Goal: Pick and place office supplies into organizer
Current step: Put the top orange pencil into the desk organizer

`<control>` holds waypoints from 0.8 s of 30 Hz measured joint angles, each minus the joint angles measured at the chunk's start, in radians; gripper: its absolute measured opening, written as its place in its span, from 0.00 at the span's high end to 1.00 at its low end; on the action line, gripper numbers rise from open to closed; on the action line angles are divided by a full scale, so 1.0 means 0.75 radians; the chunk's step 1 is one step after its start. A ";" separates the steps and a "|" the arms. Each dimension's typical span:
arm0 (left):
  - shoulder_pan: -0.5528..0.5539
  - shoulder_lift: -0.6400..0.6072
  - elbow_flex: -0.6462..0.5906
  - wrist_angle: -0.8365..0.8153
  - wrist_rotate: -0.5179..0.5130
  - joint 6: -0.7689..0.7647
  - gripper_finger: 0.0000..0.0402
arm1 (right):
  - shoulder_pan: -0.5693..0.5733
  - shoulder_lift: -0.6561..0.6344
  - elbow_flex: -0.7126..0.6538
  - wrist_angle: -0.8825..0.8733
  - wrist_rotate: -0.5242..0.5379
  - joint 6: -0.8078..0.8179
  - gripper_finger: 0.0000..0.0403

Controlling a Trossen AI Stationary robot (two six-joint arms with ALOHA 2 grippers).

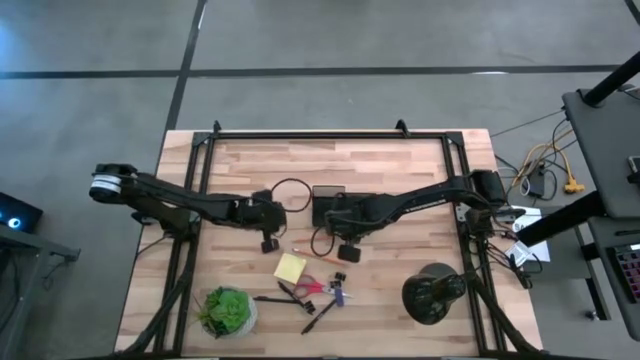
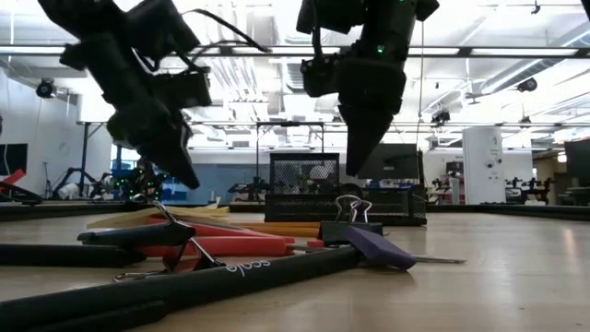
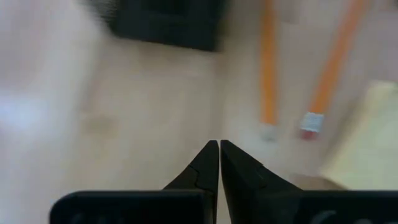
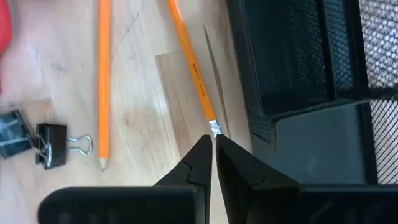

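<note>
The black mesh organizer (image 1: 328,205) stands mid-table. Near of it lie the yellow note pad (image 1: 290,266), red-handled scissors (image 1: 312,287), black pens (image 1: 318,316), a purple piece (image 1: 338,296) and small black clips (image 1: 340,278). Two orange pencils (image 4: 103,81) (image 4: 191,62) lie on the wood beside the organizer (image 4: 298,56). My left gripper (image 1: 268,241) (image 3: 219,144) hovers shut, left of the pencils (image 3: 268,74). My right gripper (image 1: 348,250) (image 4: 213,138) hovers shut, its tips lined up with one pencil's eraser end (image 4: 214,129). In the low view both grippers (image 2: 184,175) (image 2: 355,166) hang above the table.
A green potted plant (image 1: 228,310) stands at the near left. A round black domed object (image 1: 432,292) sits at the near right. A black cord loop (image 1: 291,192) lies left of the organizer. Bare wood lies along the far edge (image 1: 330,150).
</note>
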 joint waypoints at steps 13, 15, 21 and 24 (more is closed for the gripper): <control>0.136 0.167 -0.030 0.228 0.463 -0.696 1.00 | -0.008 -0.005 -0.002 -0.022 0.014 0.543 0.90; 0.135 0.148 -0.056 0.302 0.464 -0.913 1.00 | 0.001 -0.012 -0.002 -0.034 0.015 0.605 0.90; 0.085 0.127 -0.115 0.525 0.371 -1.384 1.00 | 0.040 -0.014 -0.003 -0.042 0.073 0.623 0.90; 0.063 0.141 -0.130 0.515 0.303 -1.463 1.00 | 0.047 -0.014 -0.004 -0.068 0.144 0.622 0.90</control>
